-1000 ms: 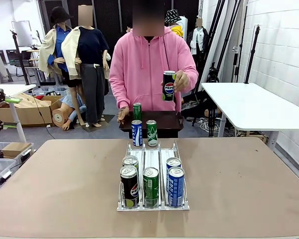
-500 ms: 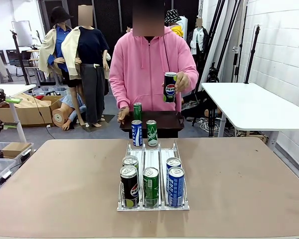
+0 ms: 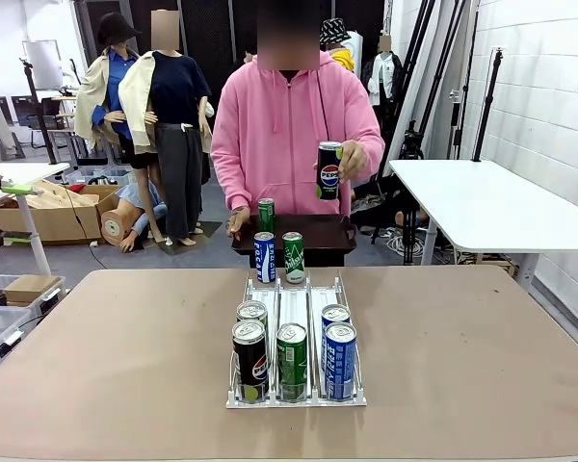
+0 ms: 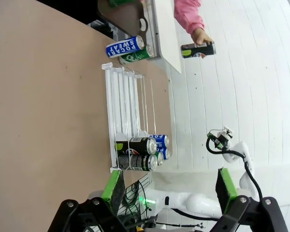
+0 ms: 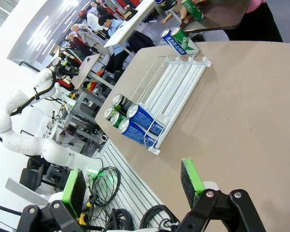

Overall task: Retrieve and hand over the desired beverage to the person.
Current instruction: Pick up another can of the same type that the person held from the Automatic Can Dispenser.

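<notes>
Plainly, the left jaws and the right jaws both gape wide and empty, the desk (image 3: 482, 356) ahead of them. Farther out, beyond the can rack (image 3: 296, 298), the person (image 3: 284, 125) holds a black Pepsi can (image 3: 328, 170) in one raised hand (image 3: 352, 157).
</notes>
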`<state>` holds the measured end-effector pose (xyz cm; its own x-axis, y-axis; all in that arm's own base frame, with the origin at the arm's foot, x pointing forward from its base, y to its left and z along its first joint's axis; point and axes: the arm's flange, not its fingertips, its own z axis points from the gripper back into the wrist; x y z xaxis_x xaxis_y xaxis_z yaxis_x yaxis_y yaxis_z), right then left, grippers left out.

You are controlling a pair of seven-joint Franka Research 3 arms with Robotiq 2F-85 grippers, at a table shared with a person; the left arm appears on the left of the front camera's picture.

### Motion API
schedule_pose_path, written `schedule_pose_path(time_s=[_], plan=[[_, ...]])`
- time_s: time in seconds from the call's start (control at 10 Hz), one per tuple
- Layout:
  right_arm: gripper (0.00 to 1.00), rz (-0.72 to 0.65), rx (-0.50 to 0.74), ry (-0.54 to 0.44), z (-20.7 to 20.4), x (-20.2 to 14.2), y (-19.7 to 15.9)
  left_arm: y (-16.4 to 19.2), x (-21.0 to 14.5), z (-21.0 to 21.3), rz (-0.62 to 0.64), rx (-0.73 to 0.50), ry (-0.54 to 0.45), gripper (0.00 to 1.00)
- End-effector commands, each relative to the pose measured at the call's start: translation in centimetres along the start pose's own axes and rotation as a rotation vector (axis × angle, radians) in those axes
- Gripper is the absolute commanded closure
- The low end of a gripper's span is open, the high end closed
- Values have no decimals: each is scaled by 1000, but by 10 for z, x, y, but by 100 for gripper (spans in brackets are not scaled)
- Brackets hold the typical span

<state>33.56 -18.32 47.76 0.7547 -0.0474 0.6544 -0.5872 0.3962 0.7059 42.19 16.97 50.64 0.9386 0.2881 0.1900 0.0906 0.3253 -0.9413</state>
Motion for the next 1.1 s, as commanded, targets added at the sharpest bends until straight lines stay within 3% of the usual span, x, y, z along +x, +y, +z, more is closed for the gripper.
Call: schedule_pose_path(time_s=[0.0, 0.4, 1.0], plan=[[0, 10, 11, -7, 0, 1, 0, 3, -1, 14, -62, -5, 59, 0], [0, 10, 11, -7, 0, 1, 0, 11, -15, 20, -95, 28, 153, 0], [0, 10, 11, -7, 0, 1, 0, 9, -17, 12, -70, 28, 137, 0]])
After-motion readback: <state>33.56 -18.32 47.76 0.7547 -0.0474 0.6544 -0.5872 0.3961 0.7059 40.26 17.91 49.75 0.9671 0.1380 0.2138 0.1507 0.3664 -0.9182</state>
